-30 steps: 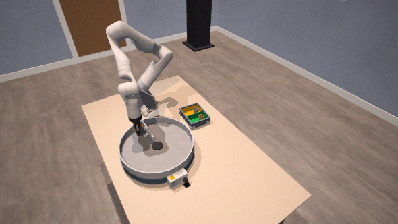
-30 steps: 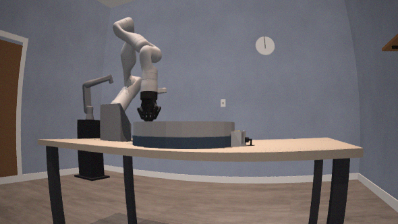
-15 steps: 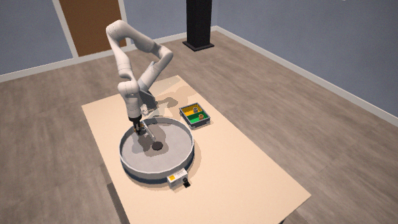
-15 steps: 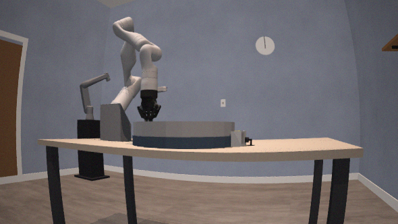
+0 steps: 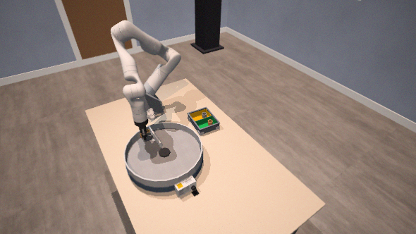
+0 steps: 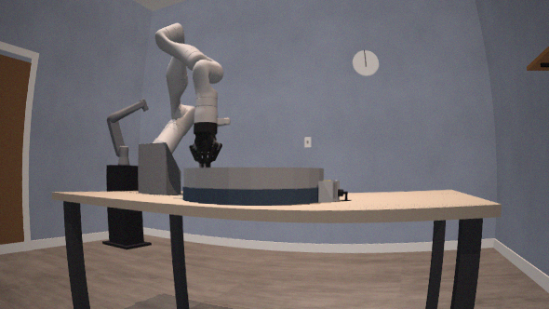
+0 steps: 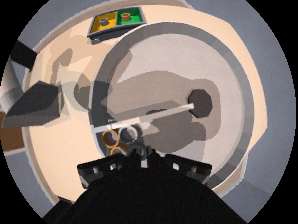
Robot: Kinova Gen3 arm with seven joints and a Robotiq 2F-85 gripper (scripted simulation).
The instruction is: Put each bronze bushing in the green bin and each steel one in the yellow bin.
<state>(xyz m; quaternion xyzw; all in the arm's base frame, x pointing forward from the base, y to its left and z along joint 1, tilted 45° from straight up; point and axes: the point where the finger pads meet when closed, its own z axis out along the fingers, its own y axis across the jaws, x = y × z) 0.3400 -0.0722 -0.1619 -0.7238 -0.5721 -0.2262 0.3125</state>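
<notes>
My gripper (image 5: pixel 146 137) (image 6: pixel 205 164) (image 7: pixel 143 151) hangs over the far left part of the round grey turntable (image 5: pixel 166 176) (image 6: pixel 251 179) (image 7: pixel 235 75), its tips about level with the rim. It looks shut on a steel bushing (image 7: pixel 129 133), which sits right at the fingertips in the wrist view. Two bronze bushings (image 7: pixel 111 137) (image 7: pixel 116 149) lie just left of it on the disc. The yellow bin (image 5: pixel 197 116) (image 7: pixel 98 26) holds a steel bushing (image 5: pixel 204 114). The green bin (image 5: pixel 202 124) (image 7: pixel 135 18) holds a bronze bushing (image 5: pixel 210 122).
A thin white bar (image 5: pixel 157 139) (image 7: pixel 160 112) runs from the turntable's dark hub (image 5: pixel 164 152) (image 7: pixel 201 102) toward my gripper. A grey block (image 6: pixel 158 174) stands at the arm's base. A small control box (image 5: pixel 185 185) (image 6: pixel 328 191) sits at the turntable's near edge.
</notes>
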